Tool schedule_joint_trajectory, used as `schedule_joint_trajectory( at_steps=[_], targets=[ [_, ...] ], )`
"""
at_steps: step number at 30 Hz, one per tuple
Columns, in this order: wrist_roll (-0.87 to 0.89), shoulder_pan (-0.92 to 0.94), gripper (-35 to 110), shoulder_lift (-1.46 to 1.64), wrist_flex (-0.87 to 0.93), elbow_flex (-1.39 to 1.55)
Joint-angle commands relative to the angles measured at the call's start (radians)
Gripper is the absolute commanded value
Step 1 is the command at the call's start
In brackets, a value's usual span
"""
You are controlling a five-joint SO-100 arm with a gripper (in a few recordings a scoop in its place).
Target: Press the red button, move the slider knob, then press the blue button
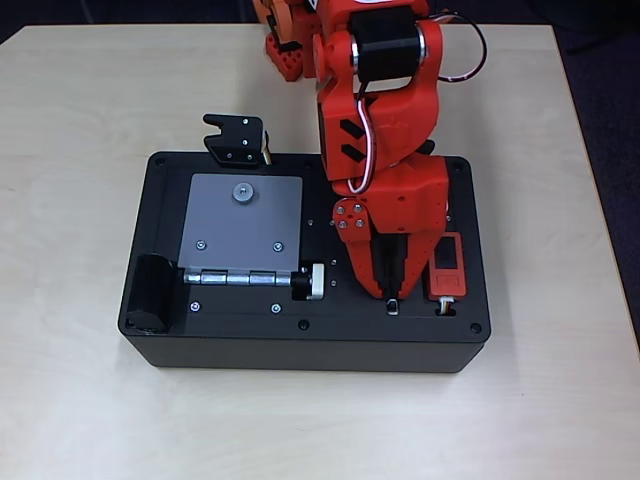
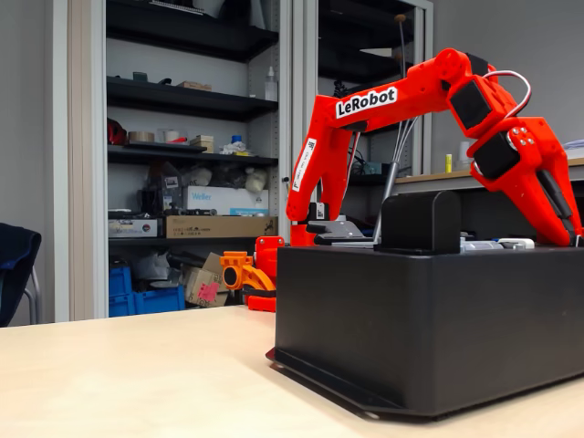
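In the overhead view the grey hinged plate (image 1: 243,223) lies left on the black box (image 1: 200,345). The gripper (image 1: 392,296), fingers seemingly clenched, tips down near the front edge, just left of the red screen module (image 1: 446,268). Buttons are hidden beneath the arm; press straight down, gently, keeping the tip centred.

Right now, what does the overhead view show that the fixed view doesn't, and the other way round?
Overhead alone: the box's top face, with the grey hinged plate, the silver-and-black knob, the red module, and the hand tip down near the front edge. Fixed view alone: the shelves behind and the arm's LeRobot label. Both: the red arm reaching over the black box.
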Motion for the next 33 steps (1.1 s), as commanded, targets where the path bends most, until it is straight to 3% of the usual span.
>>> schedule_joint_trajectory(
  at_steps=[1,33],
  targets=[
    [0.017,0.021,0,0.028,-0.009,-0.025],
    [0.078,-0.071,0,0.262,0.091,0.058]
  ],
)
